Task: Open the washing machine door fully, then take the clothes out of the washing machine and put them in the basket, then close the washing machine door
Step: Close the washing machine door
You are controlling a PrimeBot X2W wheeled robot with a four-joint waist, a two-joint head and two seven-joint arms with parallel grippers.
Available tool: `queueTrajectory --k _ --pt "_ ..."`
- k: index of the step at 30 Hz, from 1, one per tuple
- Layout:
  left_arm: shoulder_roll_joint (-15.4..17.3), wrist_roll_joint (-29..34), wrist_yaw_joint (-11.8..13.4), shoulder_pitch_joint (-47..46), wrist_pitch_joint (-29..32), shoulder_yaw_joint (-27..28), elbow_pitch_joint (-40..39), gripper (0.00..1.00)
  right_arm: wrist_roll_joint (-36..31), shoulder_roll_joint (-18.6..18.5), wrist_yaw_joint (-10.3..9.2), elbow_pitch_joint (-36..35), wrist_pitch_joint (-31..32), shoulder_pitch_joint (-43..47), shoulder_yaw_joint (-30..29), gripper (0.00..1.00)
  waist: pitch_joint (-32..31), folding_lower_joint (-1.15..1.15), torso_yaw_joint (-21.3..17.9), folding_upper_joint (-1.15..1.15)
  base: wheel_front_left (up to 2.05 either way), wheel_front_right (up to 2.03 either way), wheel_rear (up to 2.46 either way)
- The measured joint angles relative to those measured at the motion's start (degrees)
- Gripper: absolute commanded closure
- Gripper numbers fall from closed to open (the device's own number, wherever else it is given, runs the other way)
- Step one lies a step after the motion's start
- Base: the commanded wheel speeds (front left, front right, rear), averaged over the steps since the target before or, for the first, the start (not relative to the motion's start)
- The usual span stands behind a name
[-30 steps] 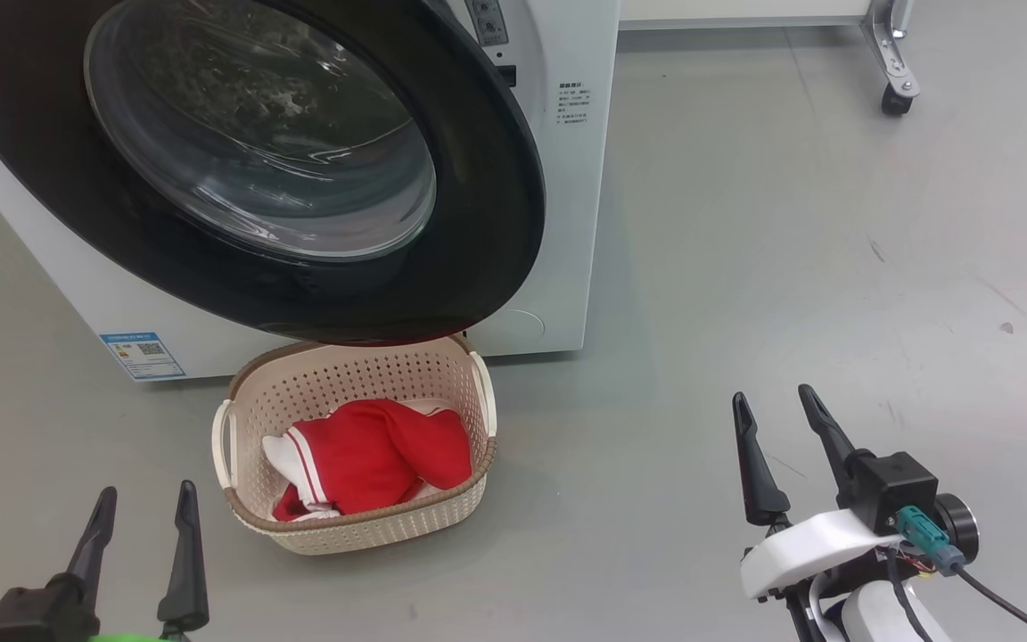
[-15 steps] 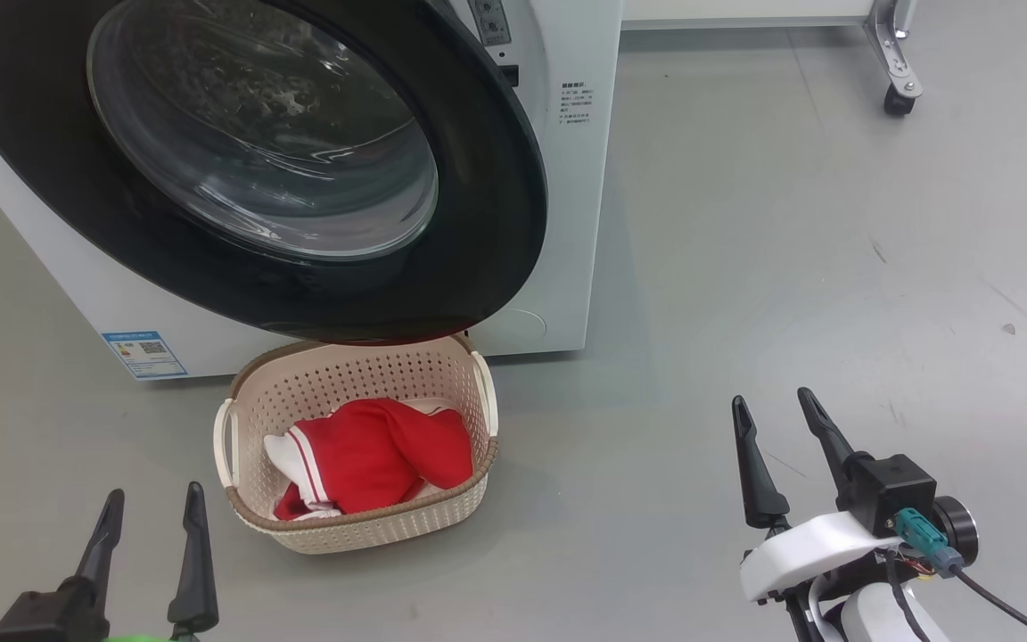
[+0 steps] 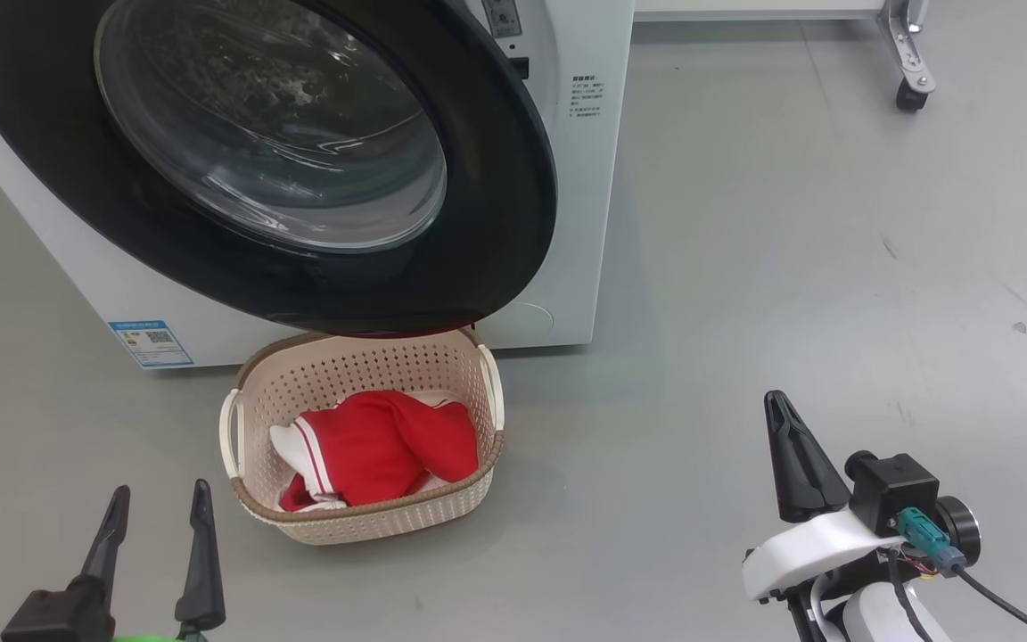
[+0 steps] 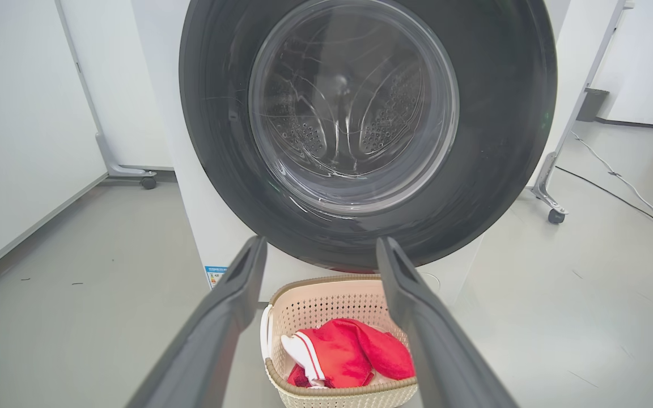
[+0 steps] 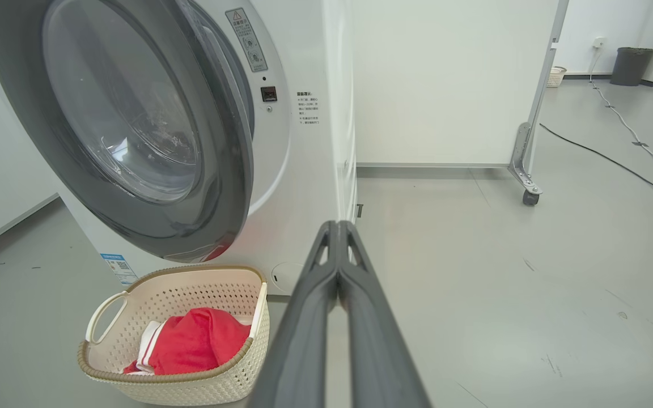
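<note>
The washing machine door (image 3: 496,223) looks ajar on its right. A glancing push from my right claw (image 3: 781,412), pinched shut and empty, could slip off the glossy rim. The basket (image 3: 371,526), clothes (image 3: 389,446) inside, sits just under it. Both arms hang low, with the left claw (image 3: 161,501) spread open and empty.

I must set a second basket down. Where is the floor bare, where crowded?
Bare: the floor between the basket and the right tool, and the strip between the basket and the left tool. Crowded: under the washing machine door, which overhangs the basket's back rim.
</note>
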Motion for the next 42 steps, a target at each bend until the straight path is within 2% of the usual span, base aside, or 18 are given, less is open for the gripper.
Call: queueTrajectory --k 4,12,23,28,42 --pt "-0.15 0.68 0.0 -0.02 0.0 0.0 -0.59 0.0 0.0 0.01 0.1 0.0 0.0 -0.05 0.13 1.0 0.6 0.0 0.32 0.0 0.0 0.0 0.0" --pt "-0.3 0.78 0.0 -0.48 0.0 -0.21 -1.67 0.0 -1.4 -0.08 1.71 0.03 0.0 -4.13 1.44 1.0 2.53 0.0 0.77 0.0 0.0 0.0 0.0" --pt "-1.08 1.03 -0.01 -5.48 -0.1 -2.13 -3.24 0.0 -2.67 -0.24 5.32 0.86 1.74 -15.01 4.54 1.0 6.7 0.0 2.38 0.0 0.0 0.0 0.0" --pt "-1.4 1.03 -0.09 -7.79 -0.54 -2.91 -3.37 0.0 -2.85 -0.49 7.36 1.71 3.3 -20.5 5.31 1.0 8.79 0.0 3.89 0.0 0.0 0.0 0.0" --pt "-2.97 0.8 -2.0 -14.03 -2.53 -4.7 -1.19 0.0 -2.71 -1.13 9.54 6.66 6.64 -37.02 4.89 1.0 14.94 0.0 10.26 0.0 0.0 0.0 0.0"
